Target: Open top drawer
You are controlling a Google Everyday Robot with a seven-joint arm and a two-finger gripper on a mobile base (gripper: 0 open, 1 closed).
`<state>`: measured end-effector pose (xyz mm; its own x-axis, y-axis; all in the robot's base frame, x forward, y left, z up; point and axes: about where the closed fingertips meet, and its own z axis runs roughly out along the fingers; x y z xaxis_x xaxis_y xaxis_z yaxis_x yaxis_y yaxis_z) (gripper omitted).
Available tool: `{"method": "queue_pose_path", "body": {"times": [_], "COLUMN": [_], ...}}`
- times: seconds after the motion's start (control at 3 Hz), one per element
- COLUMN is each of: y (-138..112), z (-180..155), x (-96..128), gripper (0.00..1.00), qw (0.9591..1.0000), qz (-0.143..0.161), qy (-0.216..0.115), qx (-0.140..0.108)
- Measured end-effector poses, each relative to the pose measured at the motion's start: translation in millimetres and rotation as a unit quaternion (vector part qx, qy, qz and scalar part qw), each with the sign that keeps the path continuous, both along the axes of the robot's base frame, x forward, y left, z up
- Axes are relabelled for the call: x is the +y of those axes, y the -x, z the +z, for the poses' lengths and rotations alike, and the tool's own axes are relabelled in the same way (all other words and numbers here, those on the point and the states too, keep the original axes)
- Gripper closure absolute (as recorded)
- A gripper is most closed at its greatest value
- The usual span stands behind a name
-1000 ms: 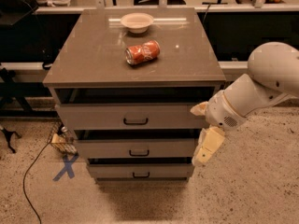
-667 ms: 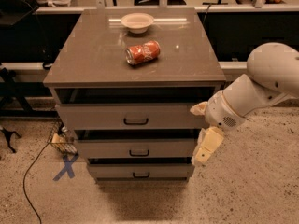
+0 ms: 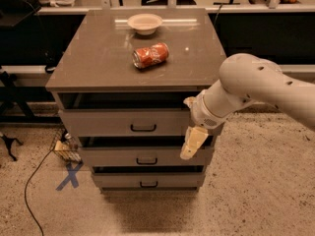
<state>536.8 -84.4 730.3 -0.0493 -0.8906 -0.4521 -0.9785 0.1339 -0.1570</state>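
The top drawer (image 3: 108,122) is the widest of three grey-brown fronts in the cabinet, with a small black bar handle (image 3: 143,128) at its centre. A dark gap shows above its front, which stands a little forward of the two narrower drawers (image 3: 118,157) below. My gripper (image 3: 191,123) is at the right end of the top drawer's front, right of the handle and apart from it. It is open and empty, with one cream finger (image 3: 194,141) pointing down over the middle drawer's right end. The white arm (image 3: 256,85) comes in from the right.
A red soda can (image 3: 150,55) lies on its side on the cabinet top (image 3: 98,58), with a white bowl (image 3: 144,22) behind it. A blue tape X (image 3: 70,176), a cable and small clutter (image 3: 64,149) lie on the floor to the left. Dark desks stand behind.
My gripper and forearm have moved left, from beside the cabinet's right edge to in front of the top drawer's right end. The drawers, can and bowl have not moved.
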Motion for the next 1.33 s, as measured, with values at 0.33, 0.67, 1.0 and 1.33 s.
{"method": "queue_pose_path", "body": {"times": [0.33, 0.67, 1.0, 1.33], "y": [0, -7, -21, -38], "z": [0, -12, -29, -37], "x": [0, 5, 4, -5], "gripper": [0.00, 0.00, 0.00, 0.00], "qw": [1.0000, 0.9994, 0.9982, 0.9966], "qz": [0.000, 0.003, -0.001, -0.019], "qy": [0.000, 0.027, 0.047, 0.051], "qx": [0.000, -0.020, -0.039, -0.062]}}
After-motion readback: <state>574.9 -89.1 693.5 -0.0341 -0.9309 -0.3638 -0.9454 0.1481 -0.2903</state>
